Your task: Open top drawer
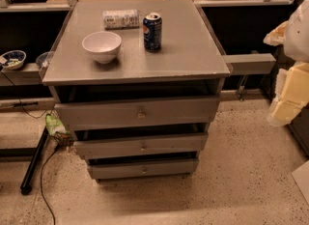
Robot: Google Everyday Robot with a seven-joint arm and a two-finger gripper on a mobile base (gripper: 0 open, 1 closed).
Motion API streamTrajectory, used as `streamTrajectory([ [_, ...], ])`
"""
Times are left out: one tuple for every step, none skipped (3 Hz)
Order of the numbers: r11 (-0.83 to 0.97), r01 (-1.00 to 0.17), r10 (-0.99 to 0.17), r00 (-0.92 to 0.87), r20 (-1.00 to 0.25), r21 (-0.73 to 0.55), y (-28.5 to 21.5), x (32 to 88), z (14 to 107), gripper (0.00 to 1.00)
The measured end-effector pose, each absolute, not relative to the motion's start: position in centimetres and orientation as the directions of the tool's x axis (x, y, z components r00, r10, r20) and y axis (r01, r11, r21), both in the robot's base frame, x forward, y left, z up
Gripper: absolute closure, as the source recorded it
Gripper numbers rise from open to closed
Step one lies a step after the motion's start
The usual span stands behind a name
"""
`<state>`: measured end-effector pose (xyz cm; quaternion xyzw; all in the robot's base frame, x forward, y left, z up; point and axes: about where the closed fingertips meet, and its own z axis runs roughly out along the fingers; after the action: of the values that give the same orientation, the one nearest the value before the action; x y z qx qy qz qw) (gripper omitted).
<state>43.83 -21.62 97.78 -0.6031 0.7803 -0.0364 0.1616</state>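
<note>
Speckled floor [241,171] open before top drawer [140,113]; tool [285,105] at right edge, apart; grip I cannot tell

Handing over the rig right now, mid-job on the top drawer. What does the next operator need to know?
Gripper: at the right edge of view, beside the cabinet, well away from the knob.
Top drawer: dark gap above its front, at most slightly out.
Done: no grasp yet.
Left: bring gripper to knob, grasp, pull straight out. Bowl and can stand on top; probably best to stay below them.
</note>
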Motion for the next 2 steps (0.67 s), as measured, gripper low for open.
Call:
streamTrajectory([
  [0.270,-0.929,-0.953,-0.220,-0.208,-0.252,-21.62,43.83,97.78,0.03],
  [0.270,-0.929,-0.953,-0.220,-0.208,-0.252,-21.62,43.83,97.78,0.25],
])
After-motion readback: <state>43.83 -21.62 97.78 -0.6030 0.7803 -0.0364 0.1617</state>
